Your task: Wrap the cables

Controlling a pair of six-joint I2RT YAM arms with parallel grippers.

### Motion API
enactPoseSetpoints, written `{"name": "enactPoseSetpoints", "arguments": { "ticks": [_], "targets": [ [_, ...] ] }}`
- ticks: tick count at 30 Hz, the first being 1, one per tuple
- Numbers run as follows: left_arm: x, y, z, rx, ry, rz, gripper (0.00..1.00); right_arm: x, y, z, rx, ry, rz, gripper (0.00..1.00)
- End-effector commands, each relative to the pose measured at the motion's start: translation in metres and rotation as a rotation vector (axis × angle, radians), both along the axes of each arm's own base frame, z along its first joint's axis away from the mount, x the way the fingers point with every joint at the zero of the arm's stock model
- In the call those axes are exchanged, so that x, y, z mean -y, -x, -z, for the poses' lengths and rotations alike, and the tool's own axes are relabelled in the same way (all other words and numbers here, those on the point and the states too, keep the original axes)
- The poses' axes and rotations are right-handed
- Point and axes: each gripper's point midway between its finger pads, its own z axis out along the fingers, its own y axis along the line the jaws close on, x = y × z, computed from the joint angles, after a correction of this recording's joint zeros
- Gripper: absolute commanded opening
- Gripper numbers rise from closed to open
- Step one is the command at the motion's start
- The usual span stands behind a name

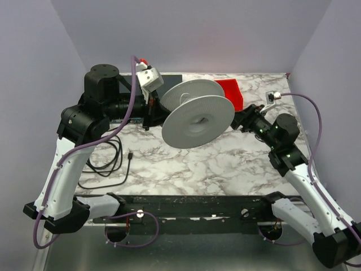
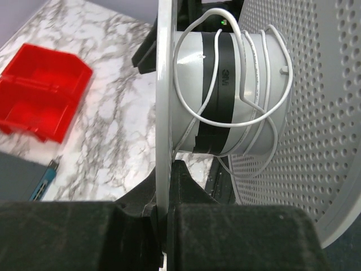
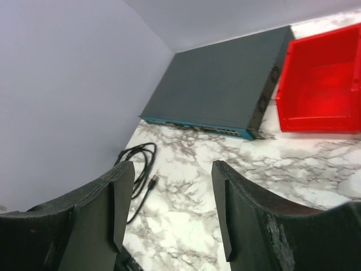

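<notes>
Two robot arms, the left arm (image 1: 67, 164) and the right arm (image 1: 307, 192). One white spool (image 1: 197, 116). One thin white cable (image 2: 254, 68). One red bin (image 1: 230, 93). One flat grey box (image 3: 220, 90). One coiled black cord (image 1: 118, 155).

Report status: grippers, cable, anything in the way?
Left gripper shut on spool flange. Right gripper open, empty. Cable hangs in loose loops round the spool core. Black cord on table, apart from spool.

Red bin (image 3: 321, 82) sits just beside a flat grey box (image 3: 220, 87) on the marble desk (image 3: 304, 164); a black cord (image 3: 151, 183) lies coiled well apart.
</notes>
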Motion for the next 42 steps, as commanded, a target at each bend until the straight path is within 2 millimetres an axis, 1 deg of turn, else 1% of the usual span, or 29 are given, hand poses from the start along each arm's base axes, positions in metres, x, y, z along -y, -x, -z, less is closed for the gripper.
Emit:
{"name": "enactPoseSetpoints", "arguments": {
  "ticks": [1,6,8,11,14,18,24,26,29,32,34,35,37,39,42],
  "targets": [
    [0.004,0.043,-0.034,0.146,0.113,0.267,0.0,-0.015,0.039,-0.014,0.071,-0.01,-0.177,0.64],
    [0.0,0.058,-0.045,0.164,0.164,0.36,0.0,-0.02,0.071,-0.035,0.162,-0.031,-0.288,0.65],
    [-0.002,0.06,-0.049,0.168,0.179,0.376,0.0,-0.023,0.084,-0.042,0.193,-0.039,-0.338,0.65],
    [-0.004,0.064,-0.055,0.172,0.2,0.406,0.0,-0.024,0.099,-0.052,0.239,-0.056,-0.386,0.65],
    [-0.007,0.069,-0.059,0.171,0.224,0.436,0.0,-0.024,0.108,-0.065,0.277,-0.077,-0.404,0.65],
    [-0.01,0.075,-0.062,0.168,0.244,0.473,0.0,-0.019,0.111,-0.079,0.328,-0.076,-0.374,0.66],
    [-0.014,0.09,-0.063,0.154,0.277,0.571,0.0,-0.03,0.12,-0.103,0.367,-0.109,-0.487,0.65],
    [-0.016,0.096,-0.064,0.158,0.278,0.602,0.0,-0.03,0.125,-0.11,0.384,-0.119,-0.494,0.65],
    [-0.018,0.099,-0.069,0.174,0.287,0.609,0.0,-0.025,0.128,-0.119,0.404,-0.128,-0.467,0.65],
    [-0.016,0.092,-0.071,0.165,0.291,0.58,0.0,-0.019,0.11,-0.118,0.354,-0.083,-0.375,0.65],
    [-0.015,0.089,-0.068,0.149,0.287,0.584,0.0,-0.013,0.095,-0.116,0.31,-0.059,-0.294,0.65],
    [-0.015,0.088,-0.066,0.142,0.285,0.587,0.0,-0.013,0.091,-0.114,0.297,-0.047,-0.29,0.65],
    [-0.016,0.089,-0.063,0.133,0.282,0.605,0.0,-0.018,0.092,-0.115,0.294,-0.042,-0.321,0.65],
    [-0.017,0.092,-0.06,0.122,0.275,0.629,0.0,-0.024,0.1,-0.118,0.316,-0.055,-0.39,0.65],
    [-0.02,0.099,-0.061,0.151,0.261,0.655,0.0,-0.025,0.103,-0.121,0.327,-0.054,-0.403,0.65]
  ]
}}
